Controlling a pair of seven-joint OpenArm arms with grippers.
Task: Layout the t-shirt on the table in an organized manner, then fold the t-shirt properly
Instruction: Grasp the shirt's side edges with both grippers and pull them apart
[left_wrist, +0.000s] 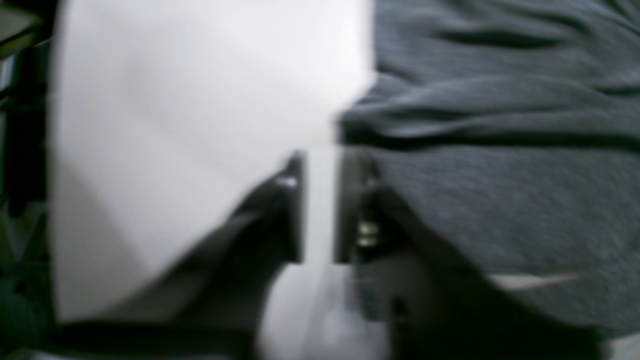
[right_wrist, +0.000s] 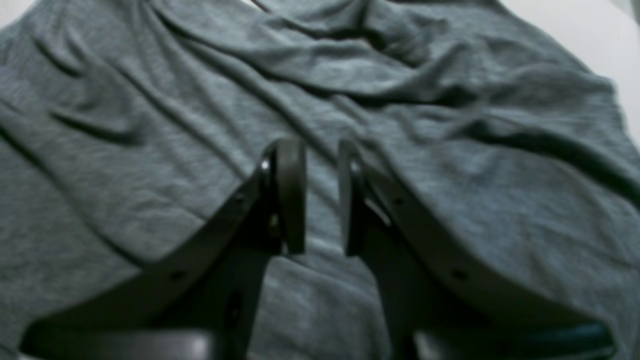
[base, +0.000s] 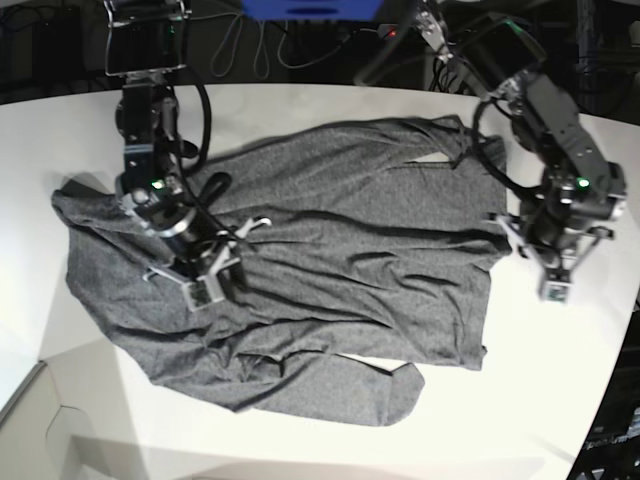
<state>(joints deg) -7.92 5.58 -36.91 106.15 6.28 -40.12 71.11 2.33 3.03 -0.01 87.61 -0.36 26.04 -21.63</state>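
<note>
The dark grey t-shirt (base: 350, 230) lies spread and wrinkled across the white table (base: 560, 400), with a sleeve (base: 85, 205) at the left and a bunched fold (base: 330, 385) at the front. My right gripper (base: 205, 285) hangs over the shirt's left half. In the right wrist view its jaws (right_wrist: 320, 145) stand narrowly apart above creased cloth (right_wrist: 150, 125), gripping nothing that I can see. My left gripper (base: 555, 280) is just off the shirt's right edge. The blurred left wrist view shows it (left_wrist: 322, 155) narrowly open over bare table (left_wrist: 200, 125), with the shirt's edge (left_wrist: 500, 190) beside it.
The table's edge curves along the front left (base: 50, 385) and drops away at the right (base: 630, 330). Cables and dark equipment (base: 280, 45) crowd the back. Bare white tabletop (base: 520, 430) lies in front of the shirt on the right.
</note>
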